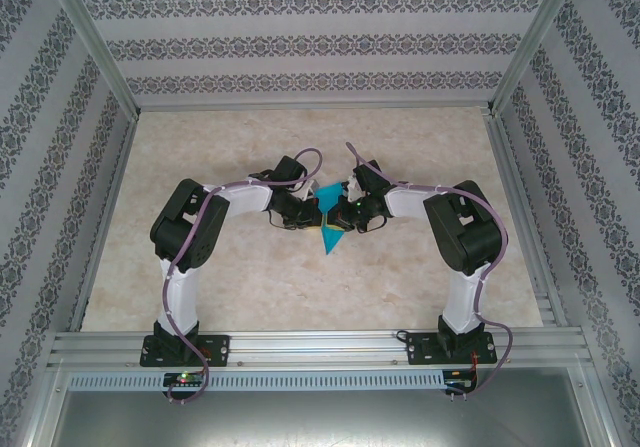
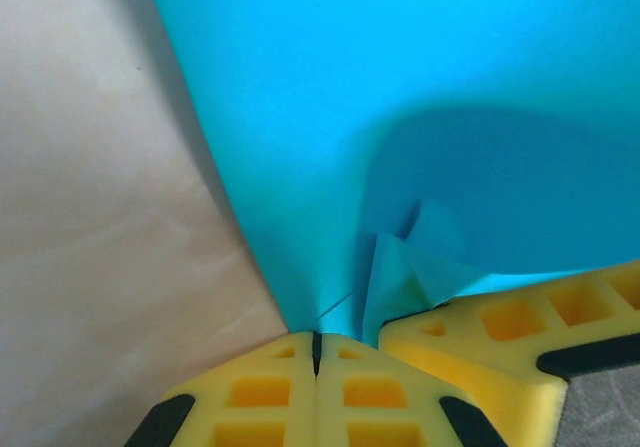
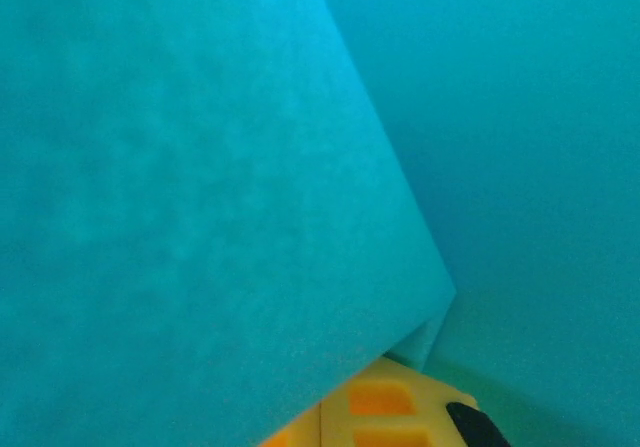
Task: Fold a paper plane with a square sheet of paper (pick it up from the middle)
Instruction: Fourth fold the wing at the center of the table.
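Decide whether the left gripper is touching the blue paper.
Touching. In the left wrist view the blue paper tapers down into the shut seam of the left gripper, pinched between its yellow fingers.

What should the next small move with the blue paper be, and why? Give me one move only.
Probably draw the right gripper along the fold, away from the left gripper, to sharpen the crease. Both are shut on the folded blue paper almost side by side, and a loose flap bulges beside them, so the fold looks unpressed.
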Action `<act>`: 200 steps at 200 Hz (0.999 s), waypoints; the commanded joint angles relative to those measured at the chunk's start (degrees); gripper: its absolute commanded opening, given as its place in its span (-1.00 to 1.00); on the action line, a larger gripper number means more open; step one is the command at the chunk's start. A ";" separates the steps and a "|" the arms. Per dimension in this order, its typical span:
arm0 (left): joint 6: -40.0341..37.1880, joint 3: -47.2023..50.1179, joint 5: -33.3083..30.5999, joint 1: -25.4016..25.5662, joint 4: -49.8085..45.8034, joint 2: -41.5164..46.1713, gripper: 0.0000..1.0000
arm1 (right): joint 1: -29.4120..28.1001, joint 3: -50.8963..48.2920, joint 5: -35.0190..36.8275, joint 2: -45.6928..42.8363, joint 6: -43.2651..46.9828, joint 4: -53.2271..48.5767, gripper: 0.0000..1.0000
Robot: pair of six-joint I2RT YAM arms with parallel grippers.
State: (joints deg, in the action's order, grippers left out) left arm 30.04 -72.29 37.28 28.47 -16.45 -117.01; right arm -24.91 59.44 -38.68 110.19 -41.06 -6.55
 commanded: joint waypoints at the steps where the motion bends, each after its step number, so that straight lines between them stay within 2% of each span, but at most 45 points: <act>1: -0.88 2.02 -0.89 0.54 1.39 -2.26 -1.00 | -0.67 1.09 -1.03 0.20 -0.21 0.26 -0.87; 104: 0.08 3.03 0.25 -0.08 3.27 -1.99 -1.00 | -1.54 1.29 -1.40 0.90 1.07 -0.32 -0.84; 200: 0.30 3.56 0.68 -0.27 3.53 -1.92 -1.00 | -1.64 -0.99 -3.51 3.18 -3.05 6.54 -0.83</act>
State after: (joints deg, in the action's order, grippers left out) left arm 30.22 -70.72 39.46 27.64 -13.67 -116.95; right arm -25.63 59.11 -40.95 111.42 -42.81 -3.31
